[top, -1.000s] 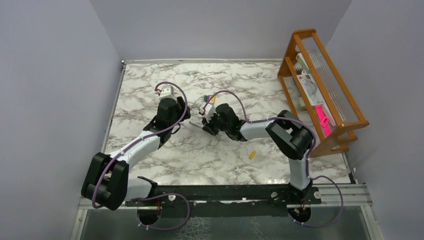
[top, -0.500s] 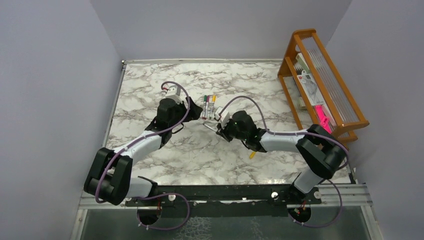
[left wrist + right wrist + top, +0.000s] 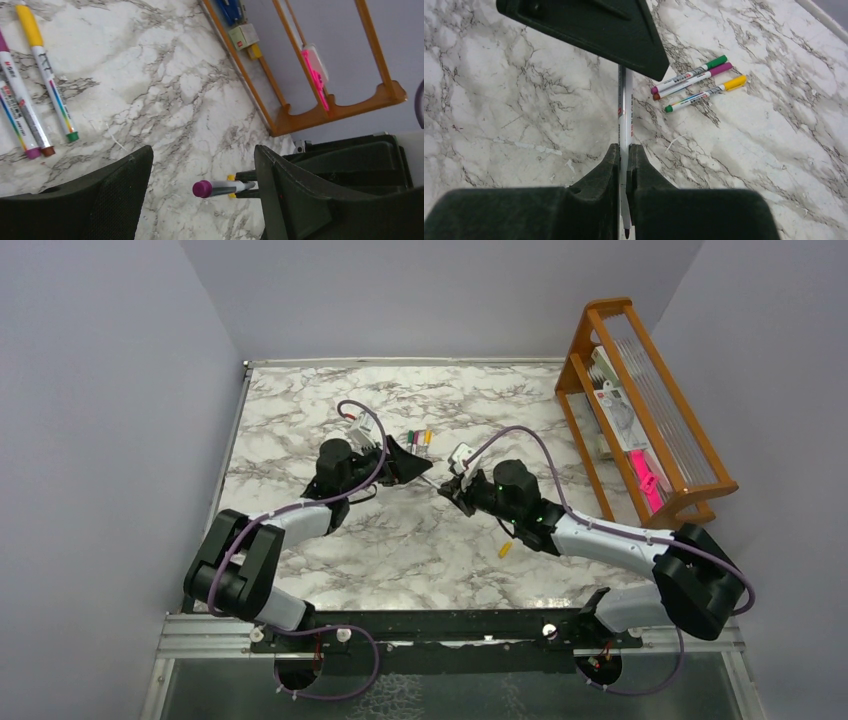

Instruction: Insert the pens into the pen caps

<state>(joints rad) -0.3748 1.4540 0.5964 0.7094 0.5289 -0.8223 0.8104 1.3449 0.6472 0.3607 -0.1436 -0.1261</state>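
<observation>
The right gripper (image 3: 624,148) is clamping fully shut on the one bare pen (image 3: 624,112), holding it off the table near its dark-tipped end. The left gripper (image 3: 202,152) is standing wide open around the pen's magenta end (image 3: 202,188) and is gripping nothing. Three capped pens (image 3: 694,86) are lying together at 12 o'clock from the grippers. A loose yellow cap (image 3: 505,549) is lying at 5 o'clock from the right gripper, beside its forearm. The fourth capping seems to be starting. Next, the left gripper is probably going to take the pen, leaving the right gripper to fetch that cap and line it up squarely with the tip.
</observation>
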